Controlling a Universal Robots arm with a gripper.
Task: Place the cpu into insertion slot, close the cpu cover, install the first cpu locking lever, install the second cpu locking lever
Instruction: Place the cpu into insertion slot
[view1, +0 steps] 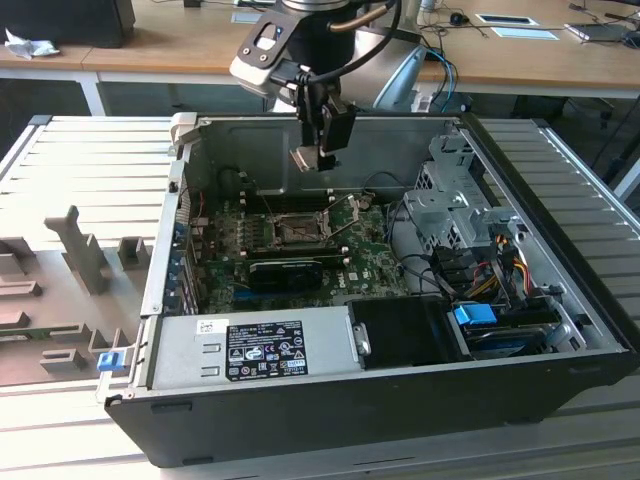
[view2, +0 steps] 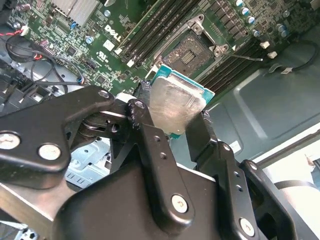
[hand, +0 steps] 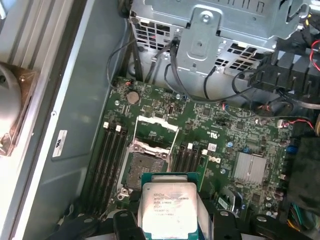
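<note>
The gripper (view1: 320, 155) is clamped on the cpu (view1: 305, 160), its two black fingers (view2: 150, 135) pressing on opposite edges of the chip. In the exterior view the cpu hangs in the air over the open case (view1: 560, 380), near its rear wall, above the slot (view1: 298, 232) and well apart from it. The chip is close to square, so no long axis stands out. Its tilt is hard to judge from that view.

Both wrist views look along the fingers onto the chip's flat face, which is pale silver-grey metal framed by a thin green border. In the second wrist view that face looks dull and smeared. In the first wrist view it carries small print, and its near edge is cut off by the picture's border. The fingers hide parts of its two gripped sides.

Beyond the chip lies the green board (hand: 240, 135). On it the slot is a small square socket with a dark, finely textured centre and a silver rim. The cover (hand: 157, 123), a thin silver frame, stands swung up off the slot and leaves the centre bare. The locking levers are too thin to make out with certainty.
</note>
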